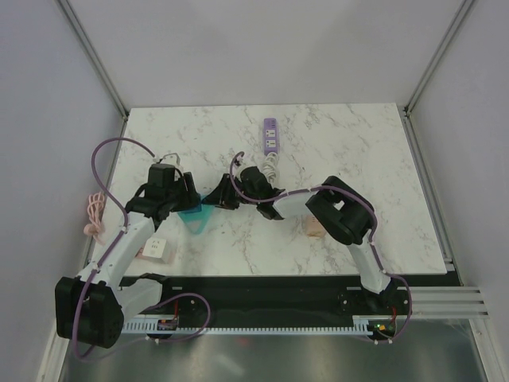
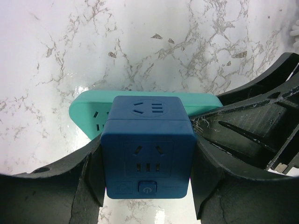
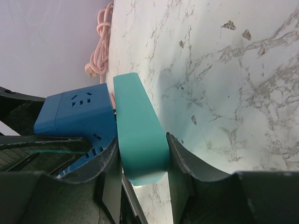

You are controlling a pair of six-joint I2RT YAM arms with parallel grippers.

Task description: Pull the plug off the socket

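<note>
From above, the left claw [image 1: 189, 205] and right claw [image 1: 216, 197] meet over the left part of the tabletop [image 1: 358, 143], both clenched on 1 joined piece. Only a teal wedge of the socket [image 1: 196, 220] shows under them; the plug is partly hidden there. A purple strip [image 1: 272, 135] and a tan block [image 1: 314, 231] lie well apart from both claws, and neither claw touches them.

The left wrist view shows the left claw [image 2: 147, 163] grasping the plug [image 2: 147, 140], a blue cube, 1 finger on each side face. The socket [image 2: 88, 109] lies crosswise just behind it, touching; the joint itself is hidden.

In the right wrist view the right claw [image 3: 142, 158] is clamped across the socket [image 3: 138, 126], whose long axis runs away from the camera. The plug [image 3: 77, 114] sits flush on its left face, so my guess is that the pull must go straight off that face, the 2 claws parting. The socket's near end is in full view, and a pink cord [image 3: 100, 44] lies beyond
</note>
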